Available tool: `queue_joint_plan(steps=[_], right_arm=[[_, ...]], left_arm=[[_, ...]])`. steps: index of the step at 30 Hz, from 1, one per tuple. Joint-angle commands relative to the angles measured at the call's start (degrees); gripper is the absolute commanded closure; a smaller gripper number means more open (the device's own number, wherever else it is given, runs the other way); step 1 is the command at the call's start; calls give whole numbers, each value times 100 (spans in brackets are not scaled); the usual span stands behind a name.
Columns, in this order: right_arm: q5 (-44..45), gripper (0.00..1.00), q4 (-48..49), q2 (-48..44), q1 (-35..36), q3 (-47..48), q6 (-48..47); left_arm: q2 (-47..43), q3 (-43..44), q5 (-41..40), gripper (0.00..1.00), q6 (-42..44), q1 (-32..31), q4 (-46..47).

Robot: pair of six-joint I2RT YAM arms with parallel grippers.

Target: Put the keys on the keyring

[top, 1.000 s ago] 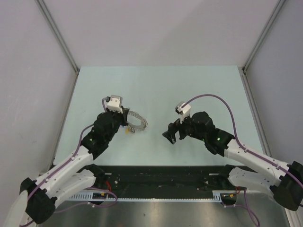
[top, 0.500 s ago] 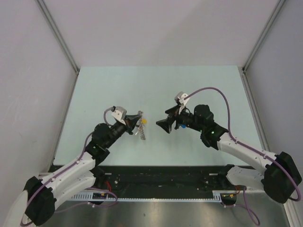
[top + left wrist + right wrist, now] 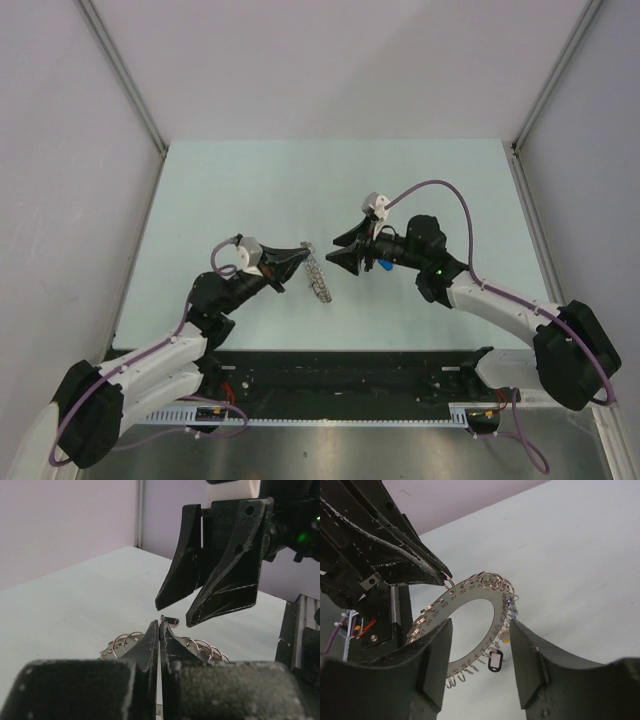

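Pale green table, smooth and matte

left claw has raised the keyring toward right claw.

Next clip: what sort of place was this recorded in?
Probably a lab robot cell rather than a home or workshop: plain white panels on metal posts enclose a pale-green table, and a wiring rail runs along its near edge.
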Motion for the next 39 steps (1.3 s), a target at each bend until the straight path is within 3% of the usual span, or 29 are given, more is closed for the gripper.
queue_joint_plan(steps=[1,6,17,24,29,39], right_arm=[[-574,49,562,181,10,121,1],[-917,54,649,366,19,252,19],[-1233,55,588,367,1,384,-8],[-1506,56,439,156,-34,384,-60],[-1716,61,544,208,-183,419,71],[-2218,61,729,314,-192,613,186]], left_arm=[[-14,65,387,99,-150,7,850],[21,92,493,100,-177,7,842],[196,100,519,100,-255,-2,894],[407,-5,650,100,-721,7,1562],[425,-84,686,100,-774,7,1729],[574,56,950,100,-958,7,1834]])
